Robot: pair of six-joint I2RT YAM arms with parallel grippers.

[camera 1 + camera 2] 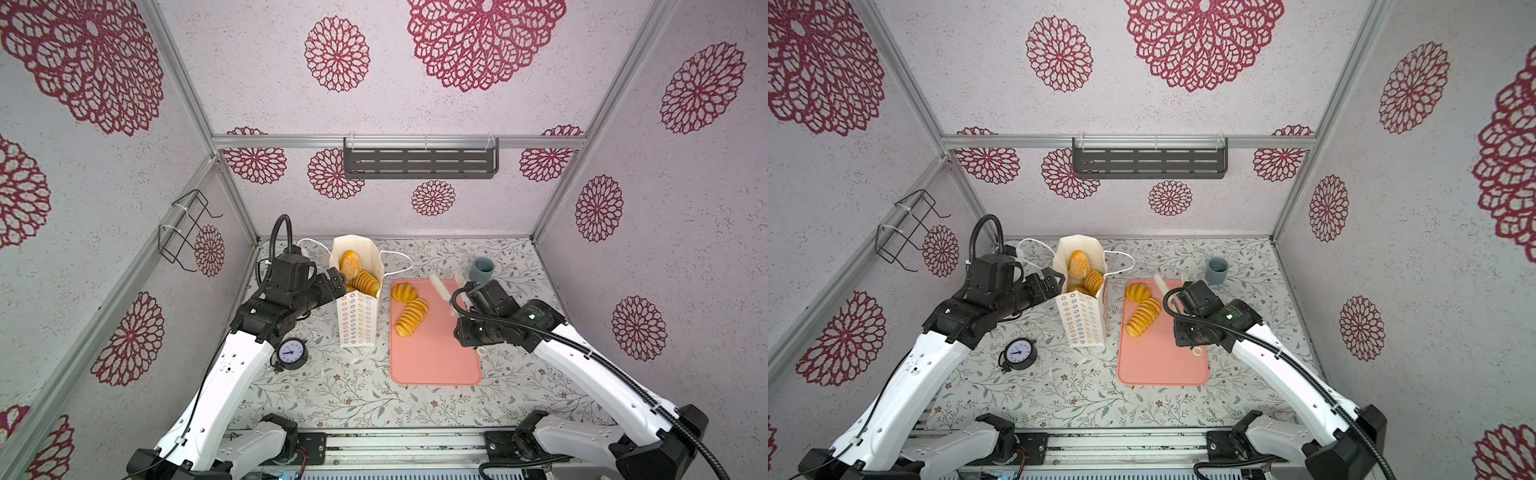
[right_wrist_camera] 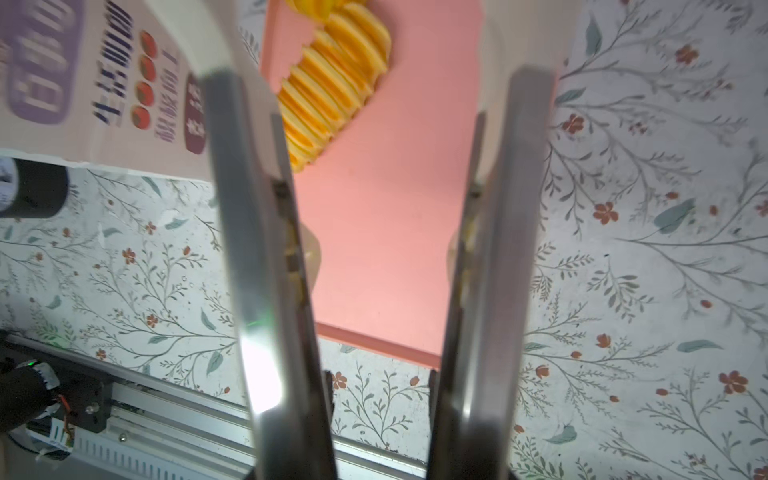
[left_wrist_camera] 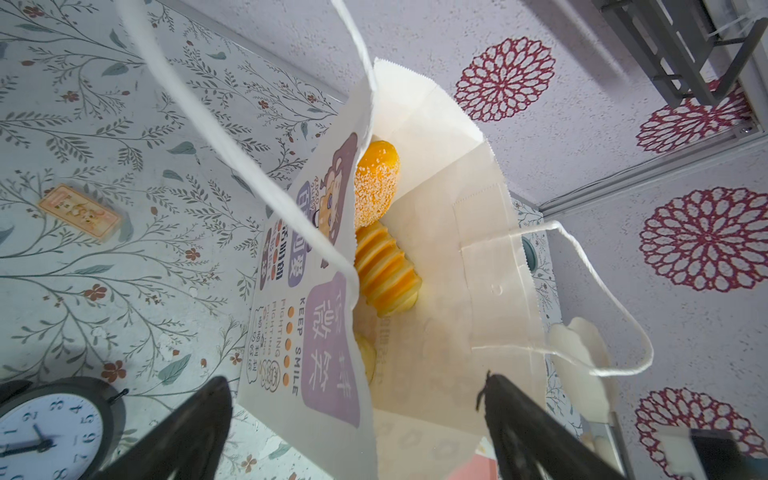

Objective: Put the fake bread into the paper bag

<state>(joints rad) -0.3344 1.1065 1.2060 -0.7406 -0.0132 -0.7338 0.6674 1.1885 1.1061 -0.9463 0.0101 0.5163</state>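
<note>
The left fingers (image 3: 208, 415) are spread wide and empty at the rim of the paper bag (image 1: 358, 320). The right fingers (image 2: 249, 249) hold a pair of tongs above the pink tray (image 1: 436, 357). Several breads already sit in the upright bag. Two remain on the tray: a scalloped bun (image 1: 404, 291) and a ridged spiral roll (image 1: 411, 318), whose long axis slants away from the robot and slightly rightward.

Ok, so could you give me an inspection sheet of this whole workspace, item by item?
Surface: floral tabletop, pink tray lying flat on it.
Job's things: paper bag upright and open, holding a sugared bun, a ridged roll and more beneath; shell bun and spiral roll on the tray.
Clutter: alarm clock, grey cup, small card.
Grippers: left gripper at the bag's rim, fingers wide apart, empty; right gripper over the tray, holding a pair of tongs.
Cables: black hose on the left arm, another on the right.
Surroundings: flower-print walls, dark shelf, wire rack.
</note>
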